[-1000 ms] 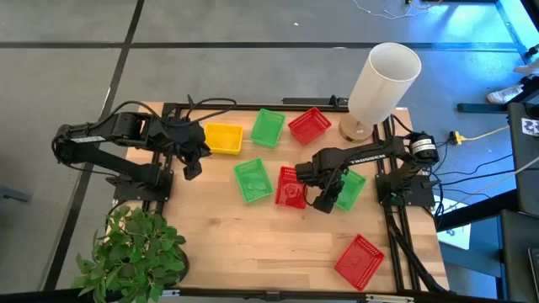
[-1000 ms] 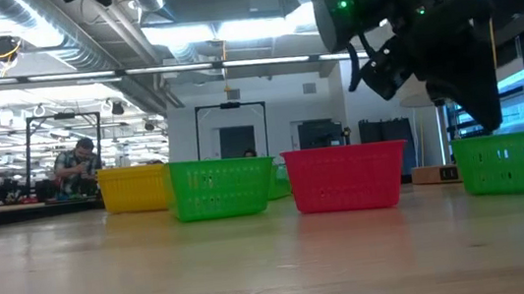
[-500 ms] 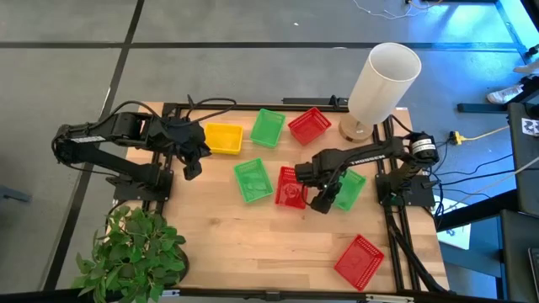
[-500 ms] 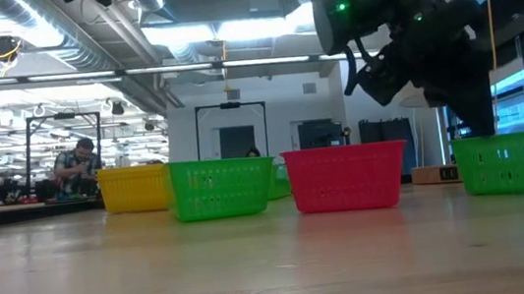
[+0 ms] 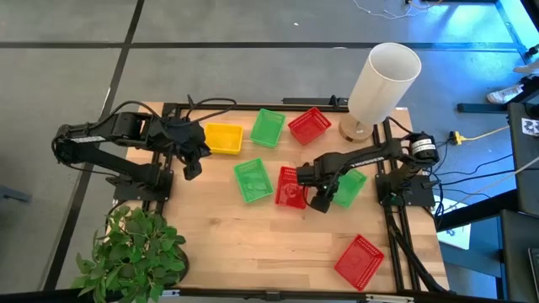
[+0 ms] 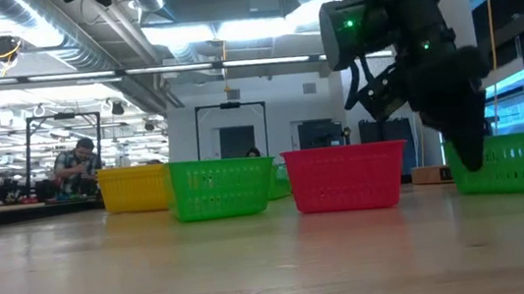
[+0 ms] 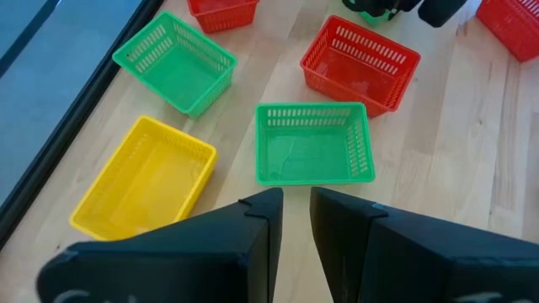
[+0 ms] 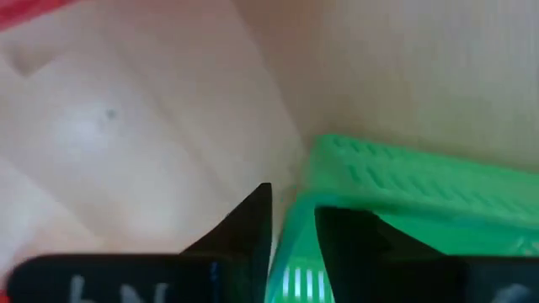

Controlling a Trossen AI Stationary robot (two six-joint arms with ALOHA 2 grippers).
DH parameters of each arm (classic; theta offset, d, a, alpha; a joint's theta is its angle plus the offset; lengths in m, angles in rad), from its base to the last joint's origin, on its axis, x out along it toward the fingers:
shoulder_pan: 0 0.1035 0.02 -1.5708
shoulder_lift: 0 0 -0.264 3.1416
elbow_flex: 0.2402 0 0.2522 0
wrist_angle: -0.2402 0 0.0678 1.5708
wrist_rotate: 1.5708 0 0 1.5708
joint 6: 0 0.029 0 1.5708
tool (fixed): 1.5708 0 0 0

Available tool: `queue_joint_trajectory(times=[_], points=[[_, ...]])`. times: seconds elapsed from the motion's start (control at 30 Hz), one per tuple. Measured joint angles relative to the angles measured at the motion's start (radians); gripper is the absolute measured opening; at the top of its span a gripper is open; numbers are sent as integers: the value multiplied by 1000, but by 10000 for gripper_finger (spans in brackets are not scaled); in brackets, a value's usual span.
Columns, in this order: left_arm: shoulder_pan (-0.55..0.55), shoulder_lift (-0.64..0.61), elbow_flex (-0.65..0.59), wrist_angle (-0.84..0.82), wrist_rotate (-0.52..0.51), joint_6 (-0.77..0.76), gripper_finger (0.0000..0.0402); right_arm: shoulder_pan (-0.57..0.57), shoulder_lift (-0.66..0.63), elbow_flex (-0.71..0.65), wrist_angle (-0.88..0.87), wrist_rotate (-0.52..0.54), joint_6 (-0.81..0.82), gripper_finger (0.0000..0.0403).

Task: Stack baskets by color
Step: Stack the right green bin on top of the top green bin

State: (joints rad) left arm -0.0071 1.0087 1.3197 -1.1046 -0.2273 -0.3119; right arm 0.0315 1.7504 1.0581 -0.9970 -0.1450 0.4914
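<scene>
My right gripper (image 5: 321, 202) points down at the green basket (image 5: 348, 187) right of centre, at its corner nearest the red basket (image 5: 289, 187), and is closing on its wall. That basket rests on its bottom on the table (image 6: 516, 163). My left gripper (image 5: 193, 168) hovers at the left with a narrow gap between its fingers (image 7: 296, 198) and nothing in it. A second green basket (image 5: 253, 179) sits mid-table. Yellow (image 5: 223, 137), green (image 5: 268, 126) and red (image 5: 309, 124) baskets stand along the far edge, and another red one (image 5: 360, 259) at the near right. My right gripper (image 8: 292, 206) has the green basket's wall close to a corner (image 8: 293, 244) between its two fingers, one finger inside the basket and one outside. The fingers come from above, pointing steeply down. The basket stays flat on the table.
A tall white cylinder (image 5: 383, 80) stands at the far right corner. A potted plant (image 5: 135, 252) fills the near left corner. Bare wood lies along the near edge between the plant and the red basket.
My right gripper has sunk toward the table and tipped more steeply downward, coming down over the corner of the green basket. That basket has shifted a little; the others have stayed where they were.
</scene>
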Motion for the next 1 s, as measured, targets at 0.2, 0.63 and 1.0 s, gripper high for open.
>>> queue_joint_trajectory(times=[0.2, 0.63, 1.0], points=[[0, 0, 0, 0, 0, -1, 55, 0, 0, -5, 20, 85, -1, 12], [0, 0, 0, 0, -67, -15, 55, -10, 1, 388, -274, 265, -131, 2], [0, 25, 0, 0, -156, -46, 55, -154, 2, 633, -25, 322, -394, 1]])
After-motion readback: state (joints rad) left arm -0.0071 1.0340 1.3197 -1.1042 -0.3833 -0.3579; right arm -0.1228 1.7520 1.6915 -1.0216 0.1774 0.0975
